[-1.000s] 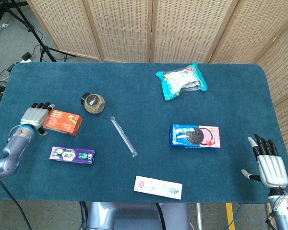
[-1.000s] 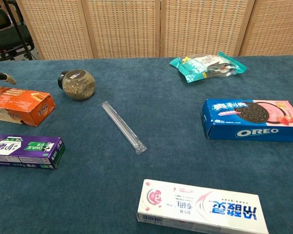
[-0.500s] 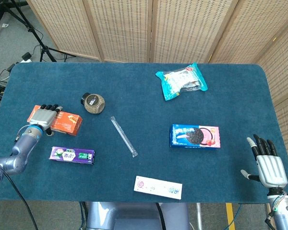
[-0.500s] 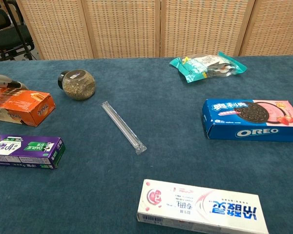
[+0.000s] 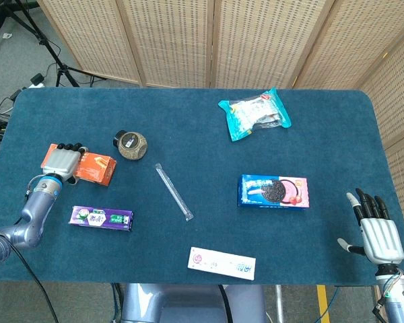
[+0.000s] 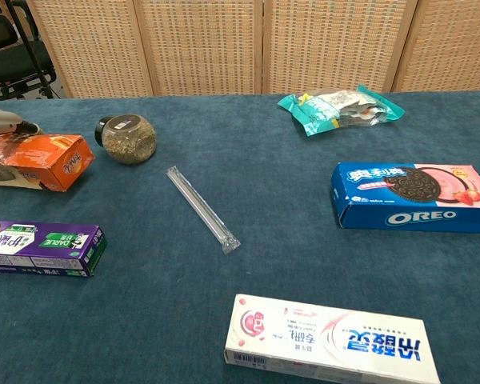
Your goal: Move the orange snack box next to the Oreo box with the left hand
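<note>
Orange snack box (image 5: 94, 168) in left hand (image 5: 60, 161)

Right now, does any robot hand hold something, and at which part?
The left robot hand grips the orange snack box at its left end; the right robot hand holds nothing.

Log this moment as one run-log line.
phase: grasping | left hand: grips orange snack box | right hand: open, idle | Oreo box: untouched, far from snack box
</note>
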{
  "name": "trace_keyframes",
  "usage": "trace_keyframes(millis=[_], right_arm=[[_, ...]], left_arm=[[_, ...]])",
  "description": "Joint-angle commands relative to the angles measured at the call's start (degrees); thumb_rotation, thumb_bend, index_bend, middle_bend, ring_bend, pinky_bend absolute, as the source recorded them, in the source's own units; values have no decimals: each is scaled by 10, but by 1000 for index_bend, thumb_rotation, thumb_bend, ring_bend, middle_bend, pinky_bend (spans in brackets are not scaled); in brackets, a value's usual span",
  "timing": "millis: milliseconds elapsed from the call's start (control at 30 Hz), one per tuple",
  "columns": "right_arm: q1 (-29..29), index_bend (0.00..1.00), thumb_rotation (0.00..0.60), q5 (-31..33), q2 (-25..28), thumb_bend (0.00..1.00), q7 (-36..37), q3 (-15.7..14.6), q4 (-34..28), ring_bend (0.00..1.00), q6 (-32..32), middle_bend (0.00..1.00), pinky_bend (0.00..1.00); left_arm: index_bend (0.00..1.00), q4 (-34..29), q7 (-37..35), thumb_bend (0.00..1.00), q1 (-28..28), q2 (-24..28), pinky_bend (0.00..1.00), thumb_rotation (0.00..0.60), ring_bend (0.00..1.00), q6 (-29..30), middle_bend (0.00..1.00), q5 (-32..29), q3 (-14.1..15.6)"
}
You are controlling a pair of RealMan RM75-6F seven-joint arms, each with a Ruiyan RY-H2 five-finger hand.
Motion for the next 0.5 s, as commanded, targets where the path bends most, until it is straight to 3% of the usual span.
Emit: trace_keyframes(millis=[33, 300, 500], right_arm=[[0, 0, 600, 1, 1, 53, 0, 0, -1, 0, 0, 0, 0], [0, 0, 600, 1, 5, 53, 8, -1, -4, 0, -1, 0, 0], [-1, 0, 600, -2, 8, 53, 16, -1, -5, 0, 0, 0, 0]], left_arm=[[481, -23, 1, 536, 1, 14, 181, 600, 189, 18, 196, 13, -8], [483, -123, 16, 531, -7, 63, 185, 600, 191, 50, 196, 23, -27], [483, -223, 42, 521, -30, 105, 246, 600, 246, 59, 203, -11, -48]])
